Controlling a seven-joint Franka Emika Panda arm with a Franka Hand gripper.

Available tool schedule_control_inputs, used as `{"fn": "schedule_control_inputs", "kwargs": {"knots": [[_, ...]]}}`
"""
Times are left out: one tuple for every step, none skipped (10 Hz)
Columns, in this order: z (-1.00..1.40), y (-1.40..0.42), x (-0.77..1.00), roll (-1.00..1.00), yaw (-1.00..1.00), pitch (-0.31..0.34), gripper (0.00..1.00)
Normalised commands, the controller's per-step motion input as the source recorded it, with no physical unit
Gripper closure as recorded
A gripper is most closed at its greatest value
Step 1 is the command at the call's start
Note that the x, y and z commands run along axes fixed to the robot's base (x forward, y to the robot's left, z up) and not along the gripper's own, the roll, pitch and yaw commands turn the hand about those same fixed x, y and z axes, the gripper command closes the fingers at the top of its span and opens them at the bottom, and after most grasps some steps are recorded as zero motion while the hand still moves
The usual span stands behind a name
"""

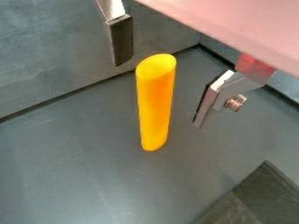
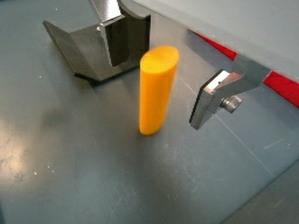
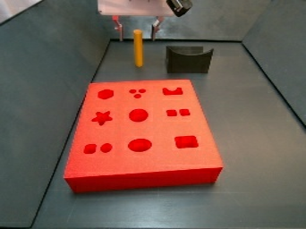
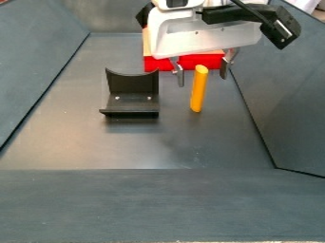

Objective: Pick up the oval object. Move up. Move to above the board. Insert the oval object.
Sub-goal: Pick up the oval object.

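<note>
The oval object is a smooth orange-yellow peg standing upright on the dark floor; it shows in both wrist views and both side views. My gripper is open just above it, with one finger and the other finger on either side of the peg's top, gaps showing on both sides. In the side views the gripper hangs over the peg. The red board with shaped recesses lies flat in front of the peg.
The dark fixture stands on the floor close beside the peg. An edge of the red board shows behind the gripper and in a wrist view. Sloping grey walls surround the floor.
</note>
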Motion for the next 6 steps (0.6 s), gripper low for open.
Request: {"fn": "schedule_control_inputs", "kwargs": {"knots": [[0.0,0.0,-0.11,-0.14,0.0,-0.164,0.0],[0.0,0.0,-0.11,-0.29,0.0,-0.259,0.0],[-0.11,0.0,-0.24,-0.35,0.0,-0.33,0.0],[-0.14,0.0,-0.15,-0.32,-0.03,-0.294,0.0],[-0.01,0.0,0.0,-0.26,-0.05,-0.203,0.0],[0.0,0.0,0.0,-0.16,-0.11,-0.107,0.0]]}}
